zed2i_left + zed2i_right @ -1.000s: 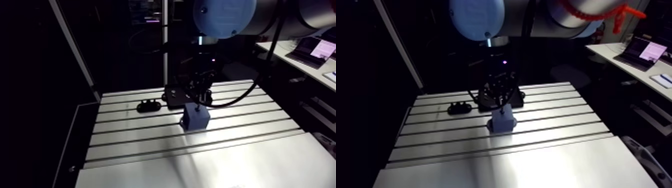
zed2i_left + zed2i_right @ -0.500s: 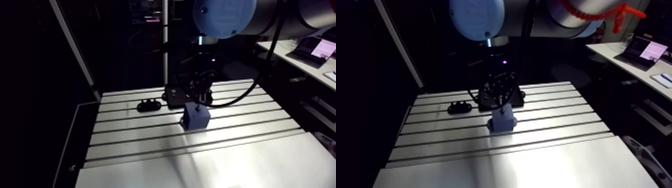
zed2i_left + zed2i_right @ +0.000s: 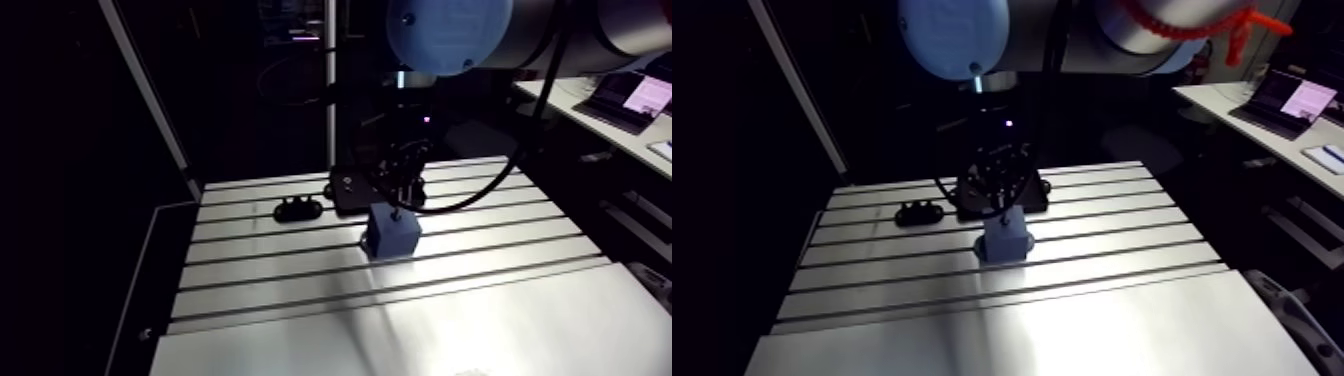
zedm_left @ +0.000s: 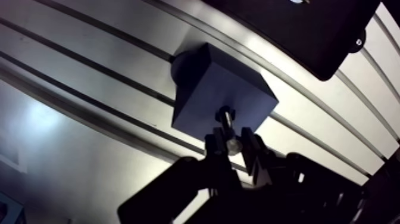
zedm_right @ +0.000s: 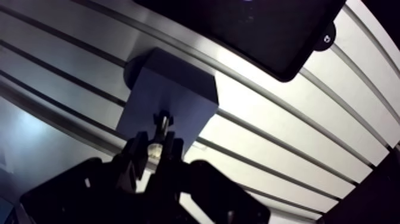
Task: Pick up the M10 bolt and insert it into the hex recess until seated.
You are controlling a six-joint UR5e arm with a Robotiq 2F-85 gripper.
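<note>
In the wrist view the pincer [image 4: 231, 143] is clamping the M10 bolt [image 4: 227, 122] between its two fingers, which are standing only slightly apart with the shank gripped between them. The bolt is pointing away from the fingers, and its far end is meeting the top face of the blue block [image 4: 208, 83], near the middle of that face. Whether that end is sitting inside the hex recess cannot be told.

The block is standing on the slotted aluminium desk [image 4: 89, 155], its corners sharp and its sides showing free on every side. Beyond the block, ahead of the pincer, a black plate [image 4: 297, 30] is lying flat, near the block but apart from it.

In the arm view the block [image 3: 392, 236] is sitting just below the middle of the frame, with the pincer coming down onto it from above. A small black fixture [image 3: 297, 210] is resting left of centre, well apart from the block. Broad bare desk is spreading across the lower half of the frame, while the left edge of the desk is running up beside a dark frame.
</note>
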